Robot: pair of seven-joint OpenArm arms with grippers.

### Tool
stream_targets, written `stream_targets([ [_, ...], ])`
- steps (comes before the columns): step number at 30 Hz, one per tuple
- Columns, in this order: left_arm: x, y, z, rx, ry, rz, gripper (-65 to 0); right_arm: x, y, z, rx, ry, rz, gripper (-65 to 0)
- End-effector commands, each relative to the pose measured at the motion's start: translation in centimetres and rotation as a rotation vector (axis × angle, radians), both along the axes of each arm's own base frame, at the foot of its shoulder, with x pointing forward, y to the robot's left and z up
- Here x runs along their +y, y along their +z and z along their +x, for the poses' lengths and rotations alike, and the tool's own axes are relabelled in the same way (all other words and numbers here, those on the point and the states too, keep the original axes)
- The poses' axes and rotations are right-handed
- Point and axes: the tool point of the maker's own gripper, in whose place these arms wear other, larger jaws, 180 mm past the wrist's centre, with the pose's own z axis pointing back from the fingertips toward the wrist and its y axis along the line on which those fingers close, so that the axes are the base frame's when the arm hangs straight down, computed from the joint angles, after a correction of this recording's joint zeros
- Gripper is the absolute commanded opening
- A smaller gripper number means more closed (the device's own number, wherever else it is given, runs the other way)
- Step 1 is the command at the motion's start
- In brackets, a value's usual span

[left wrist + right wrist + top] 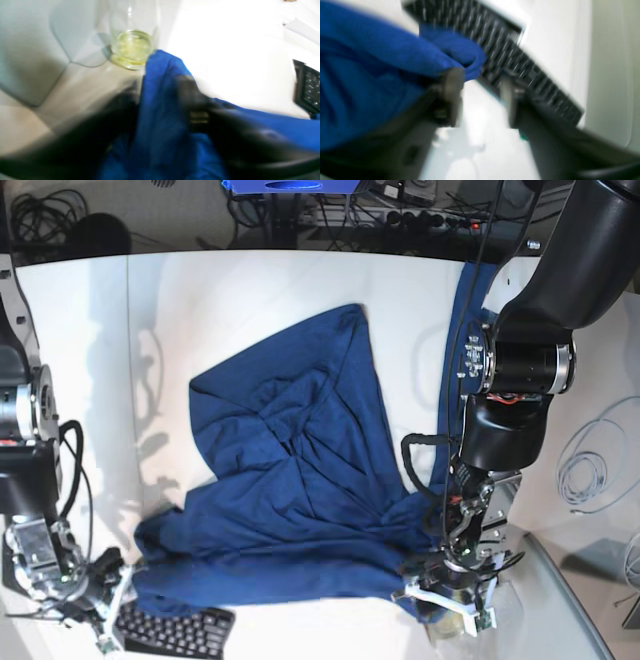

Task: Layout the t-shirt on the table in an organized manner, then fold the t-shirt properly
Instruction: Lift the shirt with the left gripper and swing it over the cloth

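The dark blue t-shirt lies rumpled and partly spread in the middle of the white table, its hem toward the near edge. My left gripper hovers at the shirt's near right corner. In the blurred left wrist view its fingers stand apart, with a fold of the t-shirt between them. At the near left corner, my right gripper is open. In the right wrist view the right gripper shows bare table through the gap, and the t-shirt lies behind the left finger.
A black keyboard lies at the near edge beside the right gripper, and shows close behind its fingers as the keyboard. A glass with yellowish liquid stands just beyond the left gripper. Coiled white cable lies at the right.
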Motion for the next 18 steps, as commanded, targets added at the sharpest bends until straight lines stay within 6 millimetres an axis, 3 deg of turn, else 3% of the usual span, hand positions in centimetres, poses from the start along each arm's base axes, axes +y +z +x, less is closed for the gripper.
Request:
stream_targets([
  [1, 0.5, 3.8, 1.8, -0.099, 0.009, 0.012, -15.8, -0.4, 4.1, 2.2, -0.097, -0.013, 0.003, -27.8],
  [3, 0.3, 4.6, 2.0, -0.121, 0.003, 0.012, 0.0, -1.8, 4.2, 1.8, -0.074, -0.039, -0.029, -27.0],
  [7, -0.3, 5.6, 1.1, -0.151, -0.018, -0.001, 0.0, -4.0, 4.8, -0.2, -0.088, -0.065, -0.096, -29.3],
  [9, -2.3, 5.2, -0.6, -0.138, -0.062, -0.023, 0.0, -4.8, 5.5, -1.9, -0.114, -0.092, -0.083, -29.3],
  [12, -9.2, 4.4, -4.1, -0.105, -0.220, -0.030, 0.0, -5.7, 5.8, -5.0, -0.131, -0.154, -0.026, -29.3],
  [14, -14.6, 3.0, -6.9, -0.076, -0.355, -0.018, 0.0, -6.9, 4.9, -7.3, -0.114, -0.205, 0.012, -29.3],
  [17, -22.7, -0.1, -11.2, -0.008, -0.559, 0.002, 0.0, -7.9, 2.9, -11.0, -0.097, -0.267, 0.088, -29.3],
  [18, -24.6, -1.4, -12.4, 0.026, -0.607, 0.010, -0.8, -7.9, 2.1, -12.1, -0.087, -0.281, 0.113, -29.3],
])
